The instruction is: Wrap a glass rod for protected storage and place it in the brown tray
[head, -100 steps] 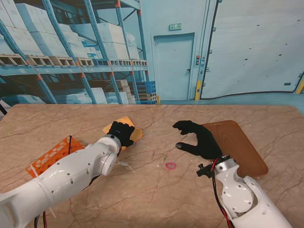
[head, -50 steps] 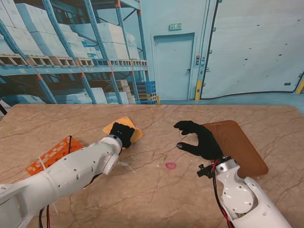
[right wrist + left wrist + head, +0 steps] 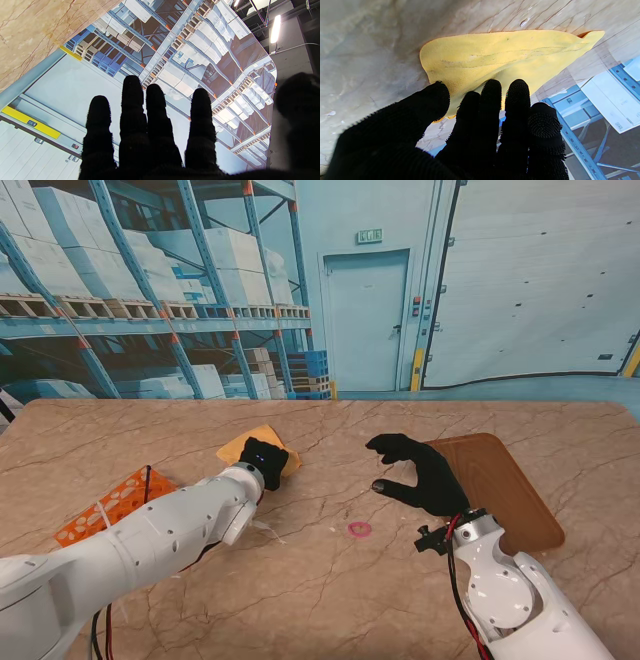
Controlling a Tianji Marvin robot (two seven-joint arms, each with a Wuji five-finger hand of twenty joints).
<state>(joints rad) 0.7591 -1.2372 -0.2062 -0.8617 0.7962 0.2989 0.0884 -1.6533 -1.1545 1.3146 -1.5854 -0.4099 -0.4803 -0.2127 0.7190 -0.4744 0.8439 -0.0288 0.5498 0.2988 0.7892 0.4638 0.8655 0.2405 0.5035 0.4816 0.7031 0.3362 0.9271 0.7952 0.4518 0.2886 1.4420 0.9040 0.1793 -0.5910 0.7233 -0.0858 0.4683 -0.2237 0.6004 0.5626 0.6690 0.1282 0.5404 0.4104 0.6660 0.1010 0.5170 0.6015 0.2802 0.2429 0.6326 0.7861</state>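
Note:
A yellow cloth (image 3: 245, 444) lies on the marble table, left of the middle. My left hand (image 3: 266, 462) in its black glove covers the cloth's near middle part. In the left wrist view the cloth (image 3: 495, 57) bulges up in a fold towards the fingertips (image 3: 517, 95), and its near edge runs between thumb and fingers. My right hand (image 3: 420, 472) hovers open beside the brown tray (image 3: 510, 490), its fingers curved around nothing. I cannot make out the glass rod; a faint pale streak (image 3: 264, 525) lies by my left forearm.
An orange perforated rack (image 3: 100, 510) sits at the left, partly under my left arm. A small pink ring (image 3: 359, 529) lies on the table between the arms. The right wrist view shows fingers (image 3: 132, 105) against the backdrop and the table's edge at the upper left.
My left hand has slid to the right and a little farther from me across the cloth, covering its near middle part. The right hand has stayed nearly still.

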